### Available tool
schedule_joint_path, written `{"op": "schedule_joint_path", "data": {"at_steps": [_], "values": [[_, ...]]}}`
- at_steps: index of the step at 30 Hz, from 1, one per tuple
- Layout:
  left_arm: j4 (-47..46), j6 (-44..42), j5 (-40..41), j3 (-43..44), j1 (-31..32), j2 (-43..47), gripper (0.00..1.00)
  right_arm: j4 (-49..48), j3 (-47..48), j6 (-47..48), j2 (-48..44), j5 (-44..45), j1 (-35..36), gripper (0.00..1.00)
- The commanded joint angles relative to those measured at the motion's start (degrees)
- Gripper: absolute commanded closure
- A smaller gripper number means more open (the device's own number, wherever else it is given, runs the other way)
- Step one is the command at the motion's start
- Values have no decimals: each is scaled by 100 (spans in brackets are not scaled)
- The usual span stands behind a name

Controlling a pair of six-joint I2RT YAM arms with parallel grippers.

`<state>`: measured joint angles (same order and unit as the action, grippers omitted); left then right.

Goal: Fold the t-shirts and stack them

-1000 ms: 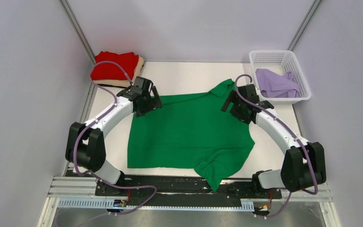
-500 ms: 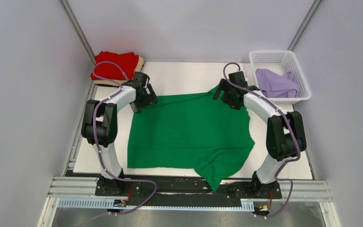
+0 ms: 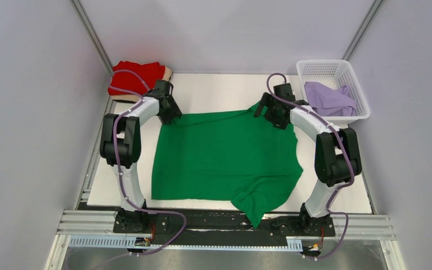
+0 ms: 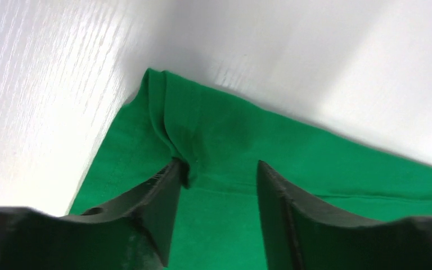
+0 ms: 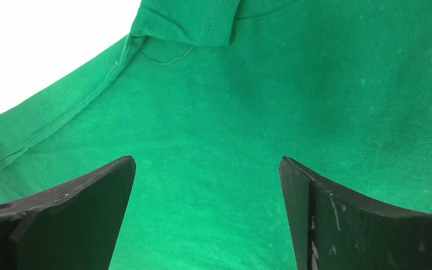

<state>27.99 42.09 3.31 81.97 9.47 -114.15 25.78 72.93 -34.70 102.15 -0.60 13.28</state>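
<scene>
Green t-shirt (image 3: 225, 160): spread flat on tabletop (image 3: 219, 90). Left hand (image 3: 170, 116), spread apart, at its far-left corner; right hand (image 3: 271, 117), spread wide, over its far-right corner.

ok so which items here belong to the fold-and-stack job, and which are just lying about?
Job:
- green t-shirt, spread on the table
- red t-shirt, folded on top of the tan t-shirt
- lavender t-shirt, crumpled in the basket

Just there:
- white basket
- table
</scene>
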Motion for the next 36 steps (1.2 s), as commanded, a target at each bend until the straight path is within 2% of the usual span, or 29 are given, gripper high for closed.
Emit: {"op": "schedule_joint_path", "data": {"at_steps": [1, 7, 20, 25, 27, 28, 29, 36], "values": [[-183, -3, -65, 323, -16, -69, 48, -208, 179, 104, 34, -37, -49, 0], [-12, -55, 40, 407, -16, -178, 56, -211, 131, 113, 7, -37, -79, 0], [420, -306, 285, 261, -8, -220, 60, -213, 11, 97, -20, -36, -114, 0], [417, -347, 287, 339, -7, -264, 75, -212, 8, 94, -5, -13, -108, 0], [406, -362, 215, 373, -7, -288, 84, -213, 9, 95, 5, 3, -121, 0], [395, -365, 183, 390, -7, -293, 96, -210, 11, 99, 8, -1, -123, 0], [393, -363, 168, 394, -7, -288, 99, -212, 11, 95, 11, -1, -130, 0], [-42, -268, 116, 39, -7, 211, 100, -231, 220, 176, 192, -41, -163, 0]]}}
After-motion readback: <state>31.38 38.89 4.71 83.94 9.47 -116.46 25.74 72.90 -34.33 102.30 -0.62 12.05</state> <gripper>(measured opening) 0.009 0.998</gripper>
